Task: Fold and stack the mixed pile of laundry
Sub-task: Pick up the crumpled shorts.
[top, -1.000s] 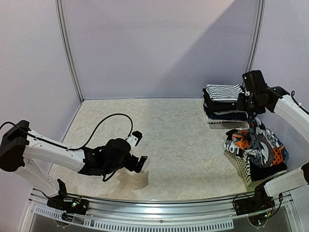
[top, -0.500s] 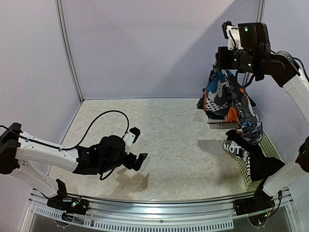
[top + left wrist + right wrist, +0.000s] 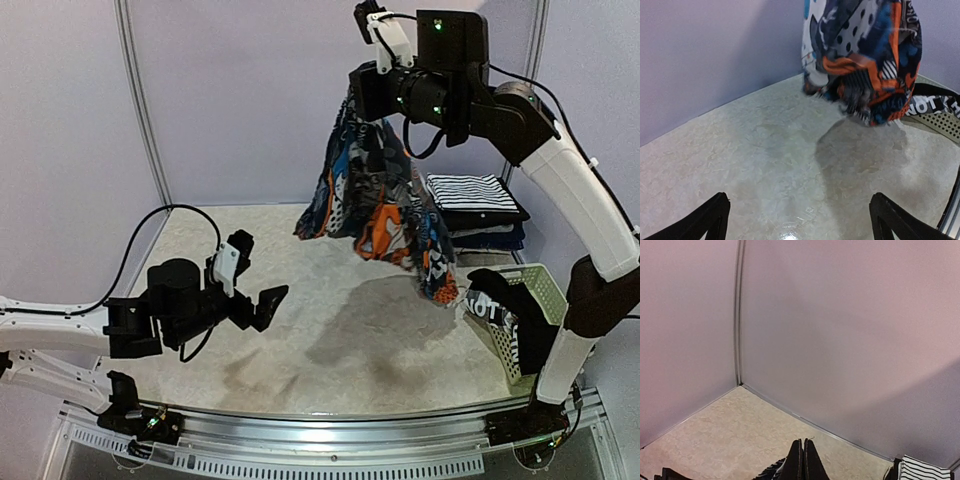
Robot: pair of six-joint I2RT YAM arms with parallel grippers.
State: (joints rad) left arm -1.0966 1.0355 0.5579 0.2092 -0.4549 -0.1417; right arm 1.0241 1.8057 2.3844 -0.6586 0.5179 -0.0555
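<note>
My right gripper (image 3: 362,92) is raised high over the middle of the table and is shut on the graphic-print garment (image 3: 378,205), orange, blue, white and black, which hangs from it clear of the table. The garment also shows in the left wrist view (image 3: 865,60). In the right wrist view the fingers (image 3: 803,460) are pressed together with a scrap of cloth below them. My left gripper (image 3: 258,275) is open and empty, low over the table's left part. A folded stack topped by the striped white garment (image 3: 470,192) lies at the back right.
A pale green lattice basket (image 3: 525,315) stands at the right edge with a black garment with white lettering (image 3: 510,300) draped over its rim. The enclosure walls and a metal corner post (image 3: 140,110) bound the table.
My right gripper has lifted the graphic-print garment out of the basket and swung it up and to the left over the table. My left gripper has risen and turned toward it.
</note>
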